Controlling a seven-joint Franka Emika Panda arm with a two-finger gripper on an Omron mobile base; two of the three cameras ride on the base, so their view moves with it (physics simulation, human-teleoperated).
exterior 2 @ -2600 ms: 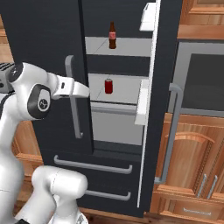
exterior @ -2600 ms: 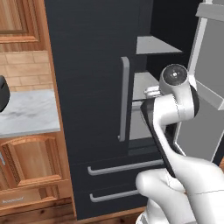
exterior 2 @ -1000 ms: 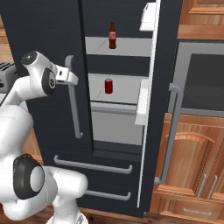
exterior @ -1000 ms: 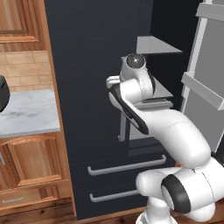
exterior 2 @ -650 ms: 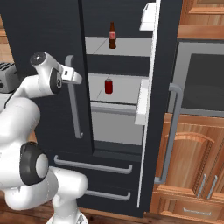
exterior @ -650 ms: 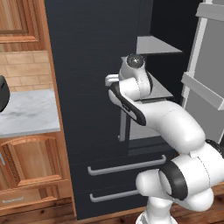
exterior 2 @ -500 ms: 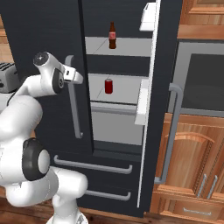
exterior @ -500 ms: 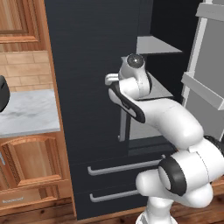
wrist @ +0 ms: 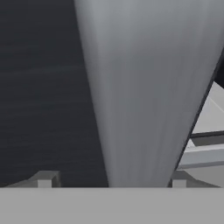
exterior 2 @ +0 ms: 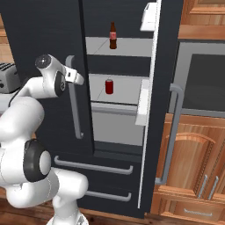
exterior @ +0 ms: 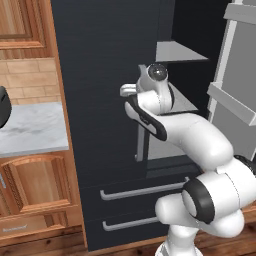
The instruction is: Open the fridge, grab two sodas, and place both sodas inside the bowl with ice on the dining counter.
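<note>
The dark fridge (exterior 2: 39, 35) has its right door (exterior 2: 158, 110) swung open and its left door shut. On the upper shelf stands a brown soda bottle (exterior 2: 113, 36). A red soda can (exterior 2: 109, 86) sits on the shelf below. My gripper (exterior 2: 78, 79) (exterior: 125, 91) is at the top of the left door's grey bar handle (exterior 2: 75, 114). In the hand view the handle (wrist: 144, 87) runs between my two fingertips. The gripper (wrist: 111, 180) is open around it, with a gap on the left side. The bowl, ice and dining counter are out of view.
A marble wall counter (exterior: 30, 130) with wooden cabinets (exterior: 30, 185) below lies left of the fridge, and a toaster (exterior 2: 9, 79) stands there. Two drawer handles (exterior 2: 94, 165) cross the fridge's lower front. A dark oven panel (exterior 2: 202, 83) and wooden cabinets sit to the right.
The arm swung left from the open fridge gap to the left door's handle. Over the last half second the hand has barely moved.
</note>
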